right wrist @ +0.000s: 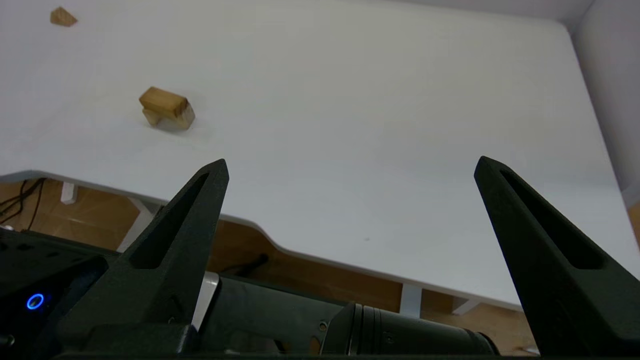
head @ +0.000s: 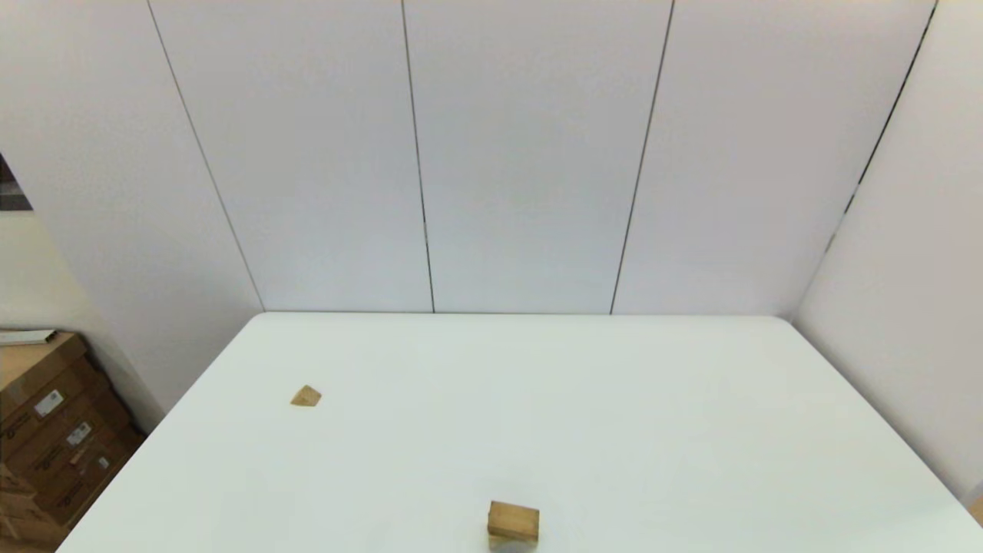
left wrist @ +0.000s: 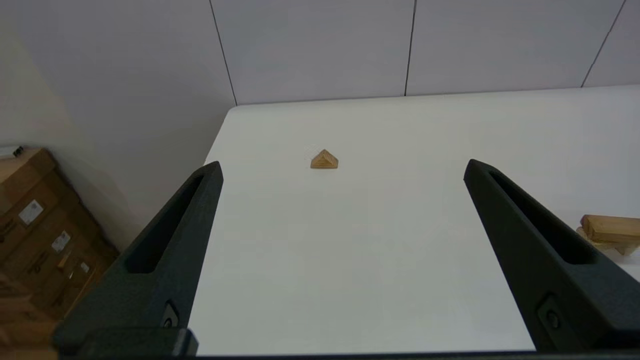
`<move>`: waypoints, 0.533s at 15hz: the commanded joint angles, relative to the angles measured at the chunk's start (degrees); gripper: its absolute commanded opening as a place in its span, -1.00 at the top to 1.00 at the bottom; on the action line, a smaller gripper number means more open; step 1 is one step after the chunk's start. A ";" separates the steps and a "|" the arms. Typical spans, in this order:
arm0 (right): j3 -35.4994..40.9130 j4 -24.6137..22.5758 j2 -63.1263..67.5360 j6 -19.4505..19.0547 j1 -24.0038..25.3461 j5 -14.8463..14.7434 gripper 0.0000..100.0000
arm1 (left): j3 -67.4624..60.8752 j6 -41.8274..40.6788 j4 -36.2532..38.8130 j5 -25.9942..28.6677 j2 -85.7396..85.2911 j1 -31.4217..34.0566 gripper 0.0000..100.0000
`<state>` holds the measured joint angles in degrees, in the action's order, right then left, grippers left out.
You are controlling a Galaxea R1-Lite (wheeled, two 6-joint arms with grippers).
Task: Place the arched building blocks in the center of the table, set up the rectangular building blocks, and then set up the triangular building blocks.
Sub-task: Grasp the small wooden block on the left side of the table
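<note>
The rectangular building block (head: 513, 519) lies across the top of the arched building block (head: 508, 544) near the front edge of the table (head: 614, 422). In the right wrist view the bar (right wrist: 161, 99) rests on the arch (right wrist: 176, 120). The left wrist view shows the same pair, bar (left wrist: 610, 227) over arch (left wrist: 600, 245). The small triangular building block (head: 306, 396) sits alone at the left. My left gripper (left wrist: 343, 166) hangs open above the table, well short of the wedge (left wrist: 324, 160). My right gripper (right wrist: 351, 163) is open and empty, back behind the table's front edge. Neither gripper appears in the head view.
Cardboard boxes (head: 46, 430) are stacked on the floor off the table's left side. White wall panels (head: 530, 153) close in the back and right. The robot's dark base (right wrist: 260, 315) lies under the right gripper, below the table's front edge (right wrist: 260, 232).
</note>
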<state>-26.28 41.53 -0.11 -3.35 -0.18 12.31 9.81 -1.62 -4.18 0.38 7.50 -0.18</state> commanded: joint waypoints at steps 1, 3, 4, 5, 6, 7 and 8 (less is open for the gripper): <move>4.13 -0.22 0.02 0.89 0.01 0.34 -1.00 | 17.08 1.18 2.69 1.12 40.05 0.01 -1.00; 5.98 -0.31 0.02 1.95 0.01 0.43 -1.00 | 20.16 2.50 16.40 3.84 59.12 0.01 -1.00; 6.24 -0.66 0.02 2.03 0.01 0.78 -1.00 | 20.51 2.15 22.99 4.19 66.42 0.01 -1.00; 6.24 -0.84 0.02 2.03 0.01 0.87 -1.00 | 20.51 2.06 29.14 4.28 73.19 0.01 -1.00; 6.24 -0.84 0.02 2.03 0.01 0.96 -1.00 | 20.25 2.06 34.59 4.28 78.99 0.01 -1.00; 6.24 -0.84 0.02 1.95 0.01 1.05 -1.00 | 20.25 2.06 39.86 4.28 85.23 0.01 -1.00; 6.24 -0.75 0.02 1.86 0.01 0.87 -1.00 | 20.25 1.97 43.56 4.28 89.89 0.01 -1.00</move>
<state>-20.11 40.46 -0.11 -1.38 -0.18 13.20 26.87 0.07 16.66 3.58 68.82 -0.18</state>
